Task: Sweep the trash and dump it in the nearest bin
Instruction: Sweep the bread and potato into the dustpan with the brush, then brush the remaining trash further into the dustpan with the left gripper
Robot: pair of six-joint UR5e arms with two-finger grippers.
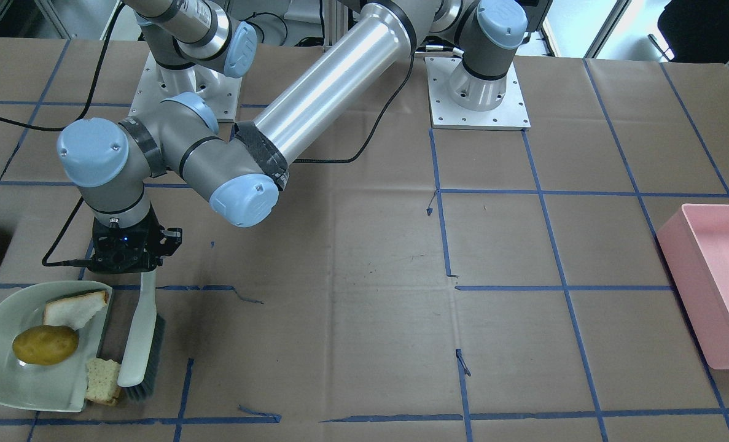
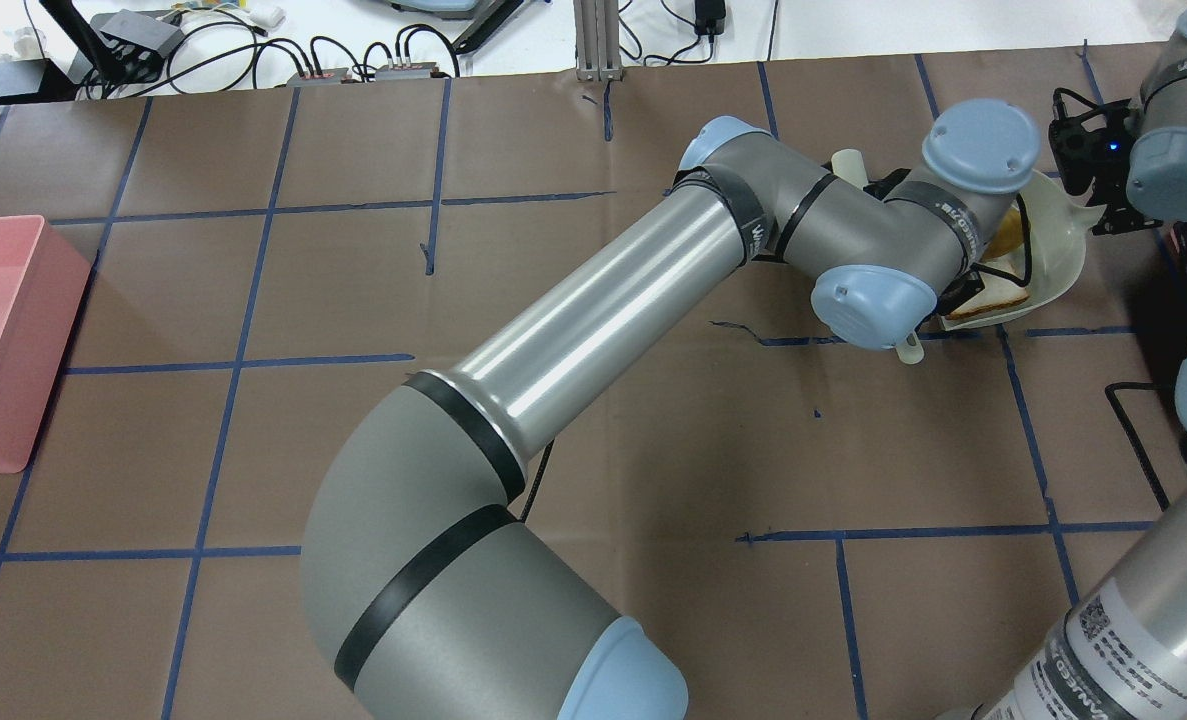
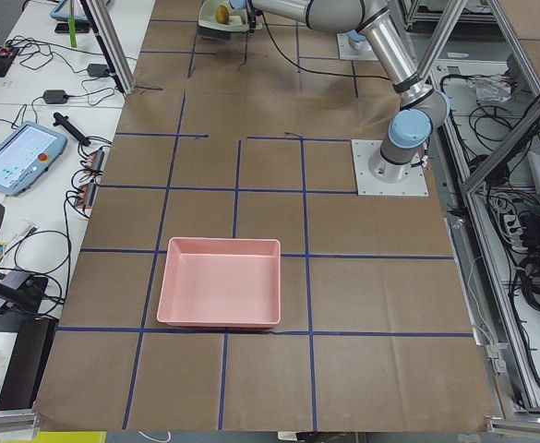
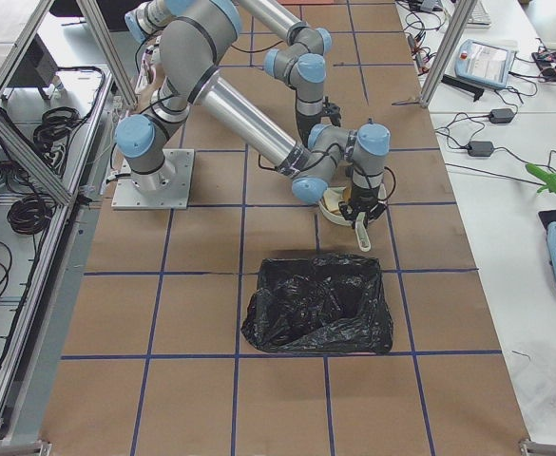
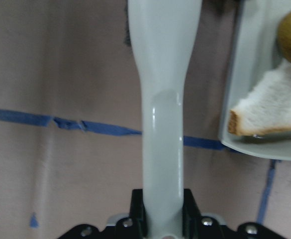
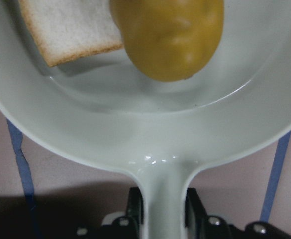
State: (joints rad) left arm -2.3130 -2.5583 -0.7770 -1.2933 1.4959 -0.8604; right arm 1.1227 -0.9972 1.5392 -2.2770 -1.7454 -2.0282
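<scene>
My left gripper (image 1: 143, 267) reaches across the table and is shut on the handle of a white hand brush (image 1: 140, 344); the left wrist view shows the handle (image 5: 164, 149) clamped between the jaws. My right gripper (image 6: 162, 214) is shut on the handle of a pale green dustpan (image 1: 8, 387). In the pan lie a yellow-brown potato (image 1: 45, 345) and a piece of white bread (image 1: 75, 309). A second bread piece (image 1: 103, 380) lies at the pan's lip, against the brush bristles. The potato (image 6: 167, 37) and bread (image 6: 68, 30) also show in the right wrist view.
A black bag-lined bin (image 4: 320, 304) stands close to the dustpan (image 4: 339, 204), on the robot's right end. A pink bin (image 1: 714, 282) sits at the far opposite end of the table. The left arm's long forearm (image 2: 593, 310) spans the table's middle.
</scene>
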